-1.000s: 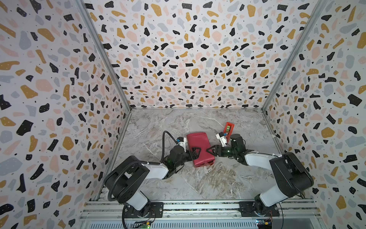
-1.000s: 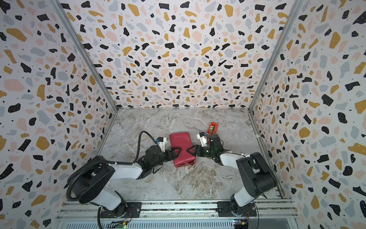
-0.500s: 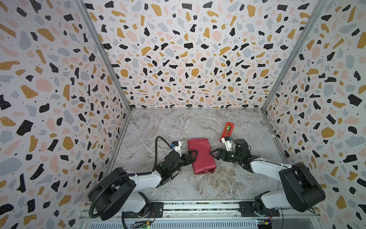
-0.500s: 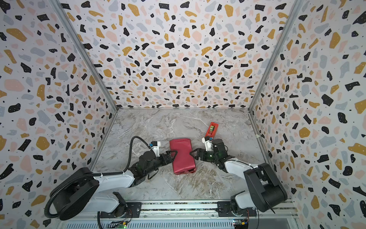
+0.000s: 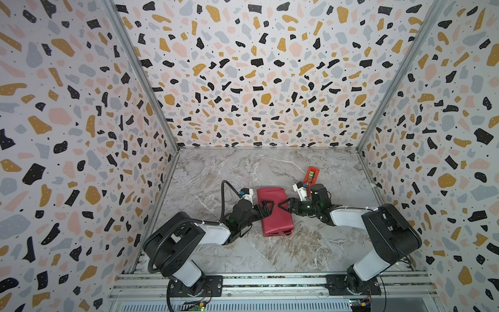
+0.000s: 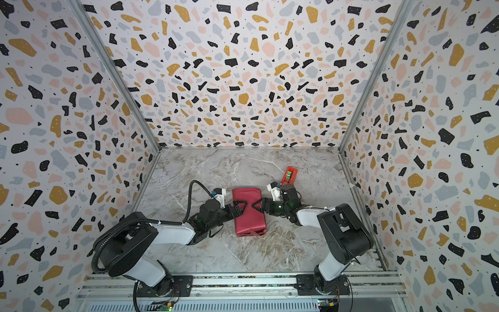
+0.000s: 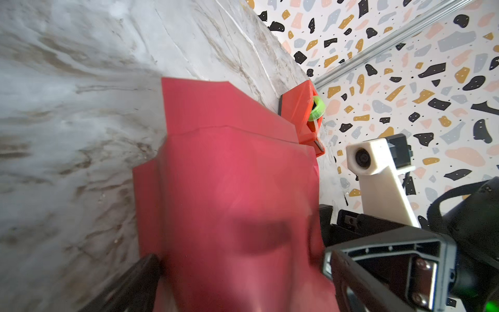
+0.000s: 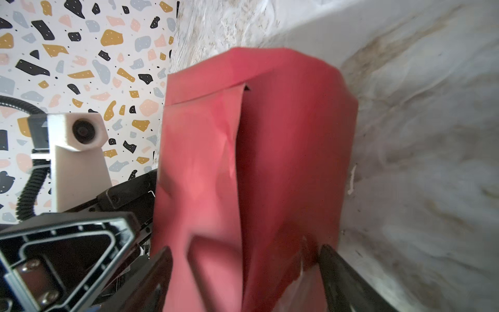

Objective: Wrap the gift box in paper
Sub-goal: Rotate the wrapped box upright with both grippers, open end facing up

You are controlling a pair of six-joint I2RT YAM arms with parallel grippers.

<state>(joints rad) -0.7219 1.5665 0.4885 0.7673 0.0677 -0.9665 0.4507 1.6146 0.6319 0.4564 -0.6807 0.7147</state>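
Observation:
The paper [image 5: 275, 224] [image 6: 249, 218] is folded into an oblong crimson parcel lying flat mid-table; the gift box is hidden inside it. A lengthwise seam and folded end flaps show in the right wrist view [image 8: 270, 162]. My left gripper [image 5: 272, 207] [image 6: 243, 207] reaches in from the parcel's left edge and my right gripper [image 5: 281, 205] [image 6: 254, 204] from its right edge, fingertips nearly meeting over the top face. In each wrist view the jaws stand wide, one over the top and one by the table: left gripper [image 7: 240, 283], right gripper [image 8: 245, 275].
A red-orange tape dispenser [image 5: 312, 175] [image 6: 290, 174] [image 7: 302, 113] with a green roll stands just behind the right wrist, beyond the parcel's far right corner. Speckled walls close in three sides. The arm bases sit on the front rail [image 5: 270, 281].
Half a second ago both arms lay low, fingers just outside the parcel's edges; now they are raised with fingertips over its top. The parcel, skewed a second ago, lies squarer.

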